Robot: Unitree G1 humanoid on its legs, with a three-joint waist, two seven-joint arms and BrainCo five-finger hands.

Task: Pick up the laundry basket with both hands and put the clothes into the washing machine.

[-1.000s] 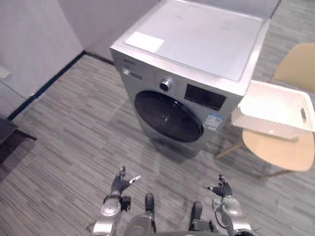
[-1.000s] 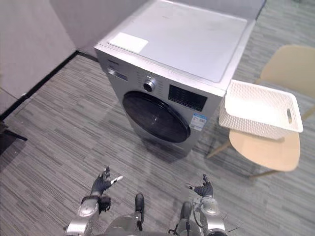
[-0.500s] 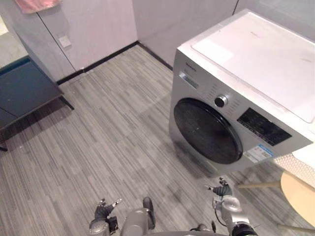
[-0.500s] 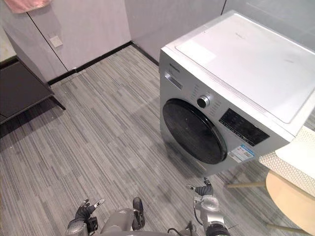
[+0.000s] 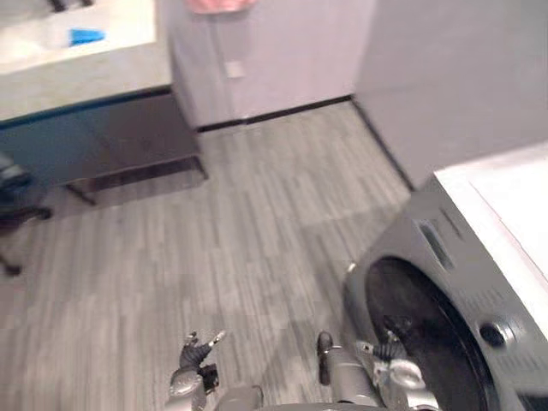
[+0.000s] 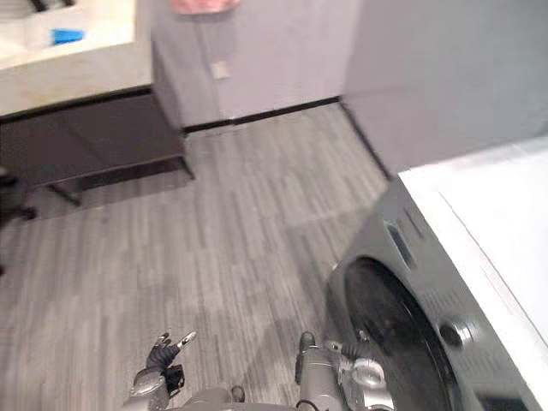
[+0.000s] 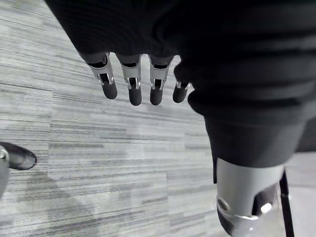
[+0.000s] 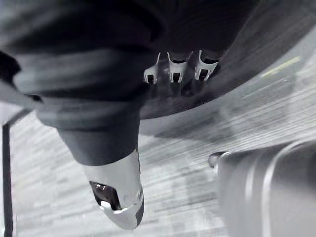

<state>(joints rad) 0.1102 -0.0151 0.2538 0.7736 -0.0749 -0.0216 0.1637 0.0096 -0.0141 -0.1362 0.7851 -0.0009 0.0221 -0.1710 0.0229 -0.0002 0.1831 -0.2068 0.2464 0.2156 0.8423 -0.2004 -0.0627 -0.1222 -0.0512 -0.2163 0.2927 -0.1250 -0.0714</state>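
The silver washing machine [image 5: 488, 274] stands at the right edge, its white top lit brightly and its round dark door [image 5: 415, 347] closed. My left hand [image 5: 195, 351] hangs low over the grey floor, fingers [image 7: 131, 86] straight and holding nothing. My right hand [image 5: 390, 351] hangs low just in front of the washer's door, with its fingers [image 8: 177, 71] straight against the dark glass and its thumb [image 8: 118, 195] apart, also holding nothing.
A dark low cabinet [image 5: 111, 137] with a pale countertop [image 5: 77, 60] runs along the back left wall, a blue item [image 5: 86, 36] on top. A pink cloth [image 5: 218, 4] hangs on the wall. A dark chair base [image 5: 17, 214] sits at the far left.
The whole picture has swung left, so the camera has turned. The washer now sits at the right edge and the cabinet has come into view. Both hands stay low and open.
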